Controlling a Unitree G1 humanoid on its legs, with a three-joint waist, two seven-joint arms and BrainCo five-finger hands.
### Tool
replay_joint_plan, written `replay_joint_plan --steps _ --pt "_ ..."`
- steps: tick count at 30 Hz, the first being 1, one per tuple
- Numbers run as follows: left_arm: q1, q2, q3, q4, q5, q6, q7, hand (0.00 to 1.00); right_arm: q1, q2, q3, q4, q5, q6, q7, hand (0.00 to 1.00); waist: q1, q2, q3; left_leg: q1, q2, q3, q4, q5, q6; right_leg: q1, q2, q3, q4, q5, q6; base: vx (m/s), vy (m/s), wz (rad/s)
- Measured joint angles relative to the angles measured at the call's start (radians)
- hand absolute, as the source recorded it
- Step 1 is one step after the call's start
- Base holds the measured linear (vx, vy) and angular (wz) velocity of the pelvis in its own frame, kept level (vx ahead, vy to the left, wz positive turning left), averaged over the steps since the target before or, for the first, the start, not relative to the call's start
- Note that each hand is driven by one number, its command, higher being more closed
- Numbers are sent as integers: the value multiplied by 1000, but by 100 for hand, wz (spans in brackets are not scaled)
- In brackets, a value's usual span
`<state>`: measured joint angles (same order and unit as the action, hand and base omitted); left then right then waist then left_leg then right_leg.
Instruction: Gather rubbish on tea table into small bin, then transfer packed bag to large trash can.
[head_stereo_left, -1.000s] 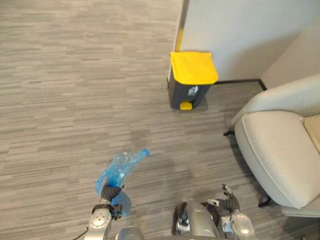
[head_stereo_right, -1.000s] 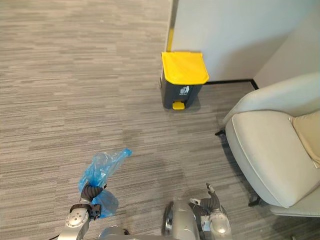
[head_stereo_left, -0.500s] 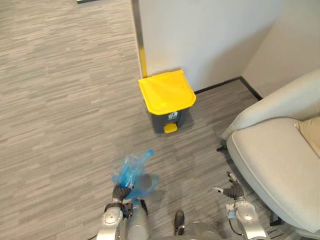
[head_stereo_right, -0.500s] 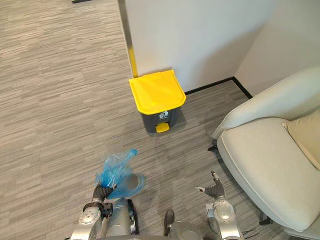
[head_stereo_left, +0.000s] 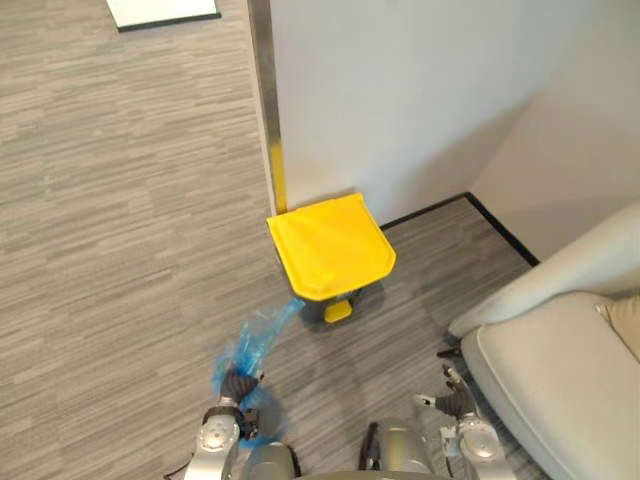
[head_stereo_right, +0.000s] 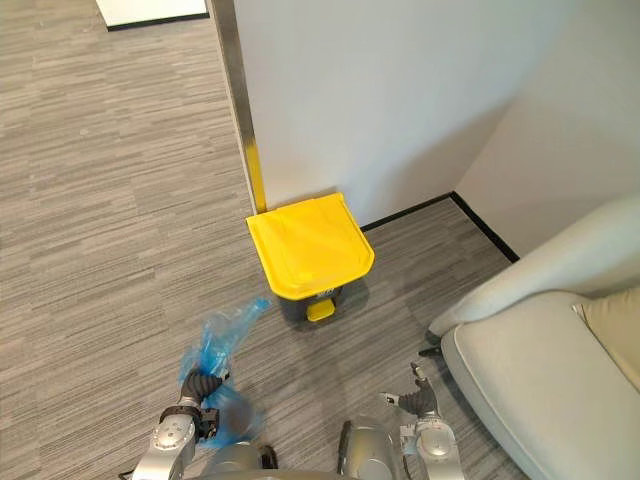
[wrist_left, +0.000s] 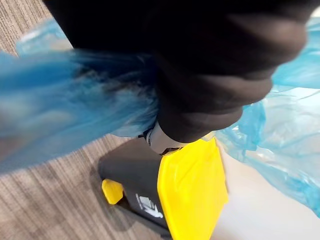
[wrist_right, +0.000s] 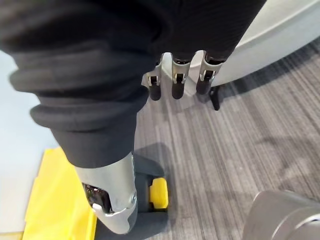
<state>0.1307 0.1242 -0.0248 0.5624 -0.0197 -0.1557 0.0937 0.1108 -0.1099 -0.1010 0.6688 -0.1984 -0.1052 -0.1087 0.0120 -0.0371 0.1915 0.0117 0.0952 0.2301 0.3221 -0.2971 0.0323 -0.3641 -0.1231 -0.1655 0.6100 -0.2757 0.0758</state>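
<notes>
My left hand grips the neck of the crinkled blue plastic rubbish bag with curled fingers, holding it near the dark grey pedal bin — yellow lid closed. My right hand hangs empty, fingers loosely straight.

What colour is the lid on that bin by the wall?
The lid is plain bright yellow, over a dark grey body; clearest in the left eye view.
</notes>
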Motion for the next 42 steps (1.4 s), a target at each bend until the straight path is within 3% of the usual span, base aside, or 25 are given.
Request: replay_joint_plan --steps 1,2,3,4,6,7,8,10,11,12,13,14,15,17,27,37,40,41,42 --pt "-1 8 11 1 -9 -1 0 100 -8 -9 0 24 0 0 -1 0 0 -5 -3 31 2 -14 -17 -6 -34 0 29 -1 -201 108 -17 514 -135 59" --pt "-3 13 21 14 -9 -1 1 100 -7 -27 -1 41 0 0 -1 0 -5 -2 -1 64 5 -44 -17 -29 -73 25 46 11 -261 275 -58 526 -129 48" --pt "-10 -1 26 27 -9 0 2 100 -15 -45 -2 57 0 1 -2 0 3 28 0 76 28 -53 -17 -35 -83 36 61 -1 -254 276 -65 495 -104 23" --pt "5 -6 37 27 -9 -2 1 100 -32 -54 -6 55 0 5 -2 0 7 41 -4 61 44 -53 7 1 -134 42 66 -1 -242 246 -77 358 -84 -3" --pt "6 -19 39 27 -9 -1 1 100 -29 -54 -18 34 0 6 -1 0 -1 47 -1 54 46 -63 76 58 -158 83 54 -26 -247 207 -81 474 -164 28" --pt "3 -39 51 24 -9 -1 -1 100 -2 -54 -20 10 1 6 -2 0 0 47 2 -16 71 -65 277 123 -158 166 49 -40 -291 193 -82 425 -157 40" --pt "5 -49 57 17 -9 -1 -1 100 7 -52 -19 1 1 5 -2 0 5 47 4 -48 93 -61 362 151 -160 200 52 -45 -314 192 -83 389 -107 31" --pt "9 -72 59 8 -9 -5 -6 100 21 -35 -24 -32 7 4 -7 0 10 43 6 -129 160 7 540 80 -120 317 59 -53 -385 190 -86 329 -7 3" --pt "8 -77 57 2 -9 -5 -6 100 20 -34 -30 -44 14 0 -13 0 12 29 6 -166 173 39 536 62 -97 337 55 -52 -401 190 -86 267 42 -17" --pt "7 -80 57 -4 -9 -5 -6 100 17 -23 -34 -55 24 -4 -21 0 19 39 1 -198 180 64 475 56 -87 343 52 -50 -406 190 -86 238 139 -38" --pt "3 -84 54 -4 -9 -5 -6 100 18 -19 -59 -58 33 -3 -23 0 29 52 -3 -217 183 97 255 112 -101 342 61 -51 -406 181 -63 185 165 -37" --pt "4 -85 53 -4 -9 -5 -6 100 20 -20 -64 -58 33 -2 -23 0 28 65 -6 -220 184 105 187 139 -97 343 68 -51 -405 172 -47 190 184 -26" --pt "5 -80 53 -2 -9 -4 -6 100 26 -5 -72 -52 33 4 -22 0 28 61 -14 -202 175 113 160 107 -92 345 64 -47 -405 153 -17 161 126 10" --pt "-5 -56 43 -23 -9 -5 -6 100 53 19 -94 -53 33 5 -23 0 30 21 -15 -181 125 126 100 106 -89 339 29 -45 -416 154 -13 193 155 14" --pt "18 -26 37 -23 -6 -5 -7 100 56 22 -124 -36 39 4 -23 0 28 17 -21 -111 100 155 -6 122 -94 357 15 -20 -438 157 -3 52 -5 -6" --pt "46 -19 41 -23 -7 -5 -2 100 41 20 -83 -13 31 7 -24 0 34 17 -26 -134 89 137 -22 131 -89 329 10 -28 -425 157 1 -26 -12 3" --pt "53 -25 31 -61 -8 -2 -4 100 20 21 -82 -17 31 11 -28 0 30 5 -16 -189 77 113 57 64 -68 300 -28 -84 -321 102 52 -63 52 38" --pt "43 -32 30 -71 -8 -2 -3 100 29 15 -87 -17 32 17 -32 0 25 10 -8 -186 77 78 83 41 -53 256 -56 -98 -156 93 67 -76 84 69" --pt "41 -30 30 -85 -9 -3 -2 100 33 14 -86 -20 32 17 -39 0 24 5 1 -174 72 58 107 26 -42 161 -97 -98 87 133 60 -6 67 67"
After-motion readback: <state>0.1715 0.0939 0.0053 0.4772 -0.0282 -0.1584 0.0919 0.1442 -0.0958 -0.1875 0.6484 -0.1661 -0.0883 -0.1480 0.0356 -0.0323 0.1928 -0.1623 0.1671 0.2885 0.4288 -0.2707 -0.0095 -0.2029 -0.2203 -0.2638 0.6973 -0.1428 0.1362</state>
